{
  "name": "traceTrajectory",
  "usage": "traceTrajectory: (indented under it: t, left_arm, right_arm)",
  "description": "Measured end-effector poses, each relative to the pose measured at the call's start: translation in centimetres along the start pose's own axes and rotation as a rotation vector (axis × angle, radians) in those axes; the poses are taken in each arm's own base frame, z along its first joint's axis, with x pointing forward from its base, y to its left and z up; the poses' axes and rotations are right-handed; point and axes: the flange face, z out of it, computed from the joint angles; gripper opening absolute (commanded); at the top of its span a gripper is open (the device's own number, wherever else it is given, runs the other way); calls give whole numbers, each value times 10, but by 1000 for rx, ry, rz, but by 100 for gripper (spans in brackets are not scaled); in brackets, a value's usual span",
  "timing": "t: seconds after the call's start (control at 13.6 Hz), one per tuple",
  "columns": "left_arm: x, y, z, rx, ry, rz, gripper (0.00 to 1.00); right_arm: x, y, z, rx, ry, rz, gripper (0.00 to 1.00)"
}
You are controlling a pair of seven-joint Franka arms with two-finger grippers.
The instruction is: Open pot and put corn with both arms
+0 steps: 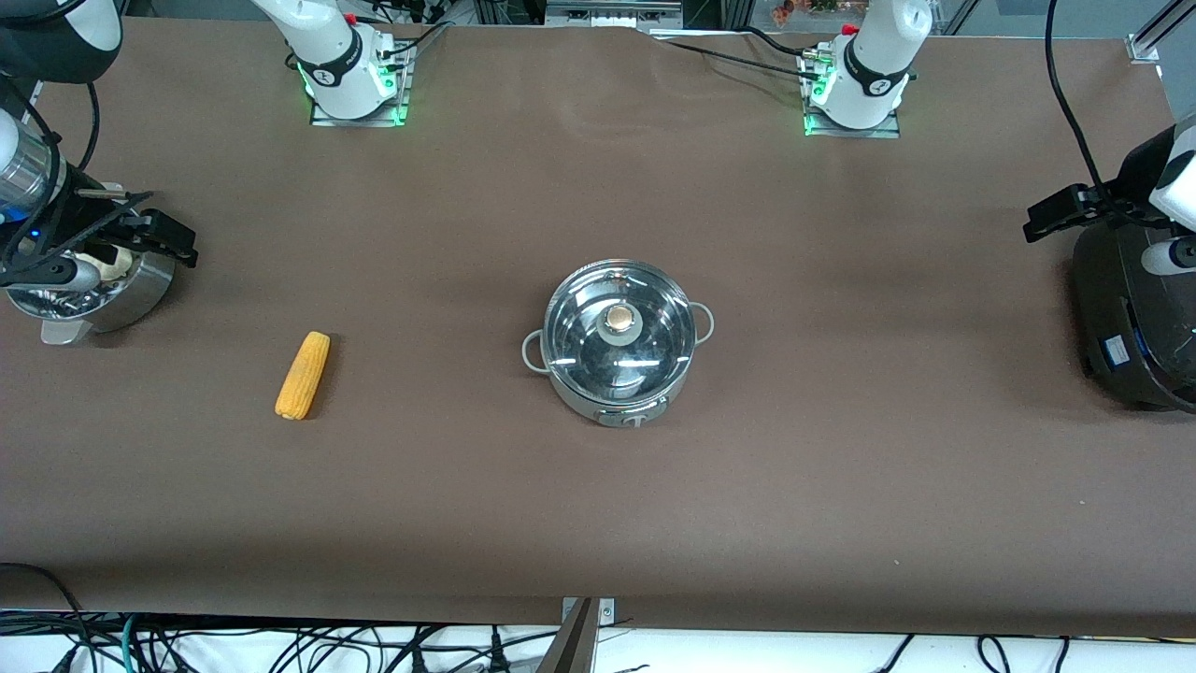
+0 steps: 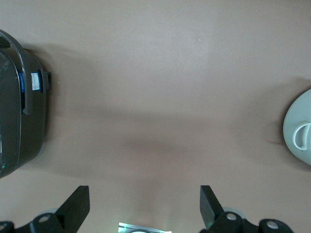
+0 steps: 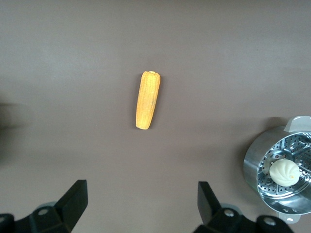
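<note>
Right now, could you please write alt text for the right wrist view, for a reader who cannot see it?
A yellow-orange corn cob lies alone on the brown table, with the right claw open above the table, empty. At the picture's edge stands a perforated steel steamer pan holding a white bun.

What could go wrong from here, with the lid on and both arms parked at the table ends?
1. The pot is closed, and its lid's only grip is the small knob; the open left pincer, now over bare table beside the black cooker, could slip off it.
2. The corn is round and tapered; it may roll from the open right pincer.
3. The steamer pan with its bun lies under the right arm and could be knocked.
</note>
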Motion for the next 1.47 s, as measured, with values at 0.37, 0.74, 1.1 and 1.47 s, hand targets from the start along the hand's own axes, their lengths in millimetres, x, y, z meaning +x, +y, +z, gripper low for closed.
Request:
traceTrajectory:
  t: [0.37,0.74,1.1,1.47]
  left_arm:
    - [-1,3,0,0,-1,7,100]
    - [-2,5,-1,0,0,91,100]
    - [-2,5,-1,-2,-1,97,100]
    - [-2,5,-1,-2,-2,97,100]
  right_arm:
    - [0,0,0,0,0,0,100]
    - [0,0,0,0,0,1,100]
    - [0,1,0,0,0,1,100]
    - [0,1,0,0,0,1,100]
